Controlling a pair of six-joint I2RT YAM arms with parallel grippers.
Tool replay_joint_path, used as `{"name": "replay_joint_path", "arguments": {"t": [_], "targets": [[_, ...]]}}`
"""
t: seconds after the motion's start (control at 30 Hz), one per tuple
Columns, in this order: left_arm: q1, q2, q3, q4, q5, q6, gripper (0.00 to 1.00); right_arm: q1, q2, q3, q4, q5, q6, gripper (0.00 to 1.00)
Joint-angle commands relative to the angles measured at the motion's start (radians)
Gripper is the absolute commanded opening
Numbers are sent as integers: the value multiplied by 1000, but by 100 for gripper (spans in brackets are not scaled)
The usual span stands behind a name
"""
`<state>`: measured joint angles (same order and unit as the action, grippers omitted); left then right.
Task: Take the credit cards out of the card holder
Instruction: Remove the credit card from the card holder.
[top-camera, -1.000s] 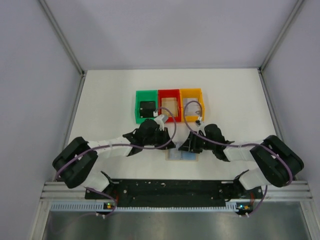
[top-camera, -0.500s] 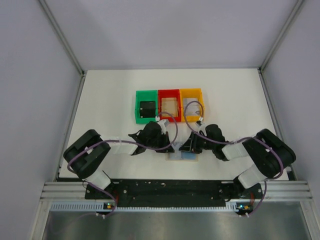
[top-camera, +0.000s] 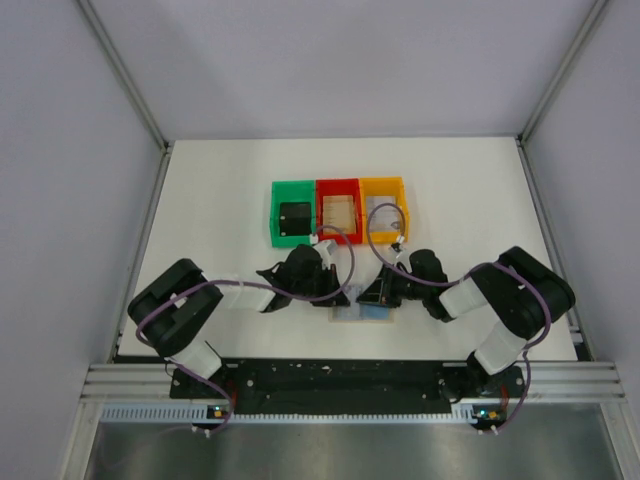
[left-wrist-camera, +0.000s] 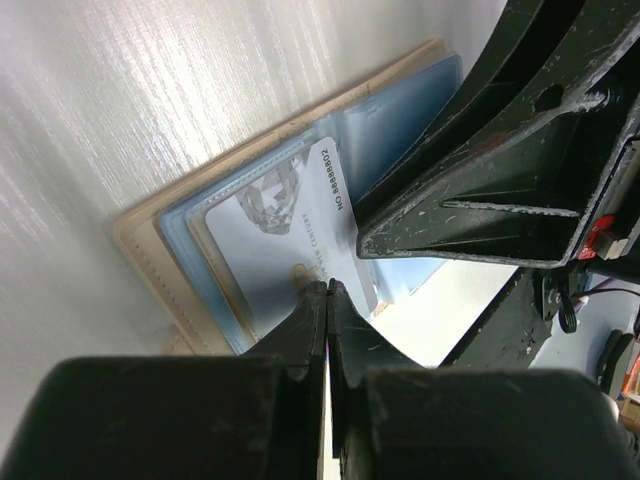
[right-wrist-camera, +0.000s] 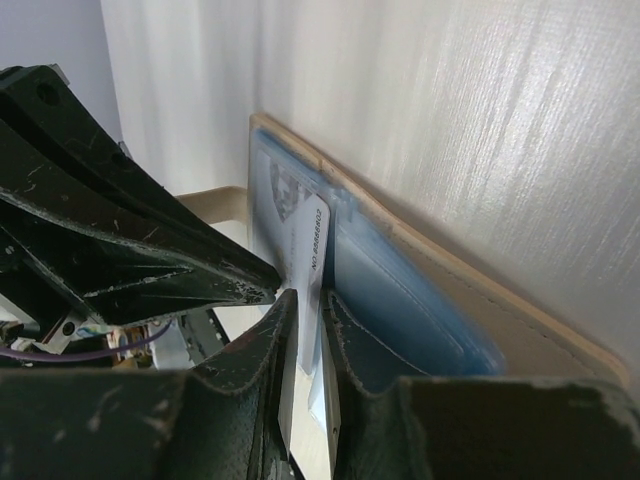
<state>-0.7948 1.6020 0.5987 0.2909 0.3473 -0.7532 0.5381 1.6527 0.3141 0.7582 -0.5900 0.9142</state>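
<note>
closure is the change: over the last second the right gripper (right-wrist-camera: 303, 310) has narrowed its jaws about a card (right-wrist-camera: 310, 235) that stands partly out of the holder (right-wrist-camera: 430, 300), one finger on each face. whether it pinches yet cannot be told. the left gripper (left-wrist-camera: 328, 292) has shut fully and holds nothing; its tips sit down by the card's edge, probably pinning the holder. the holder lies open on the desk (top-camera: 470, 200) between the two grippers. the pull-out looks ready to begin. behind it stand three bins: a green bin (top-camera: 276, 214) with a dark flat thing (top-camera: 294, 213), and a red bin (top-camera: 338, 184) and an orange bin (top-camera: 384, 181), each holding something pale, too small to name.
</note>
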Motion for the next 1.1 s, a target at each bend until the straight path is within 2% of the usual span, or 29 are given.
{"name": "replay_joint_path", "arguments": {"t": [0.0,0.17,0.67,0.93,1.07], "targets": [[2,-43,-42,-7,-57,-14,0,-9,10,-10,9,5,-5,16],[8,-112,-39,-103,-149,14,0,-9,10,0,1,1,-12,16],[6,-68,4,-220,-185,63,0,-10,13,13,16,-31,-15,15],[3,-43,0,-188,-156,48,0,-10,27,25,33,-48,-11,0],[3,-45,-4,-205,-172,51,0,-10,18,20,39,-59,-17,0]]}}
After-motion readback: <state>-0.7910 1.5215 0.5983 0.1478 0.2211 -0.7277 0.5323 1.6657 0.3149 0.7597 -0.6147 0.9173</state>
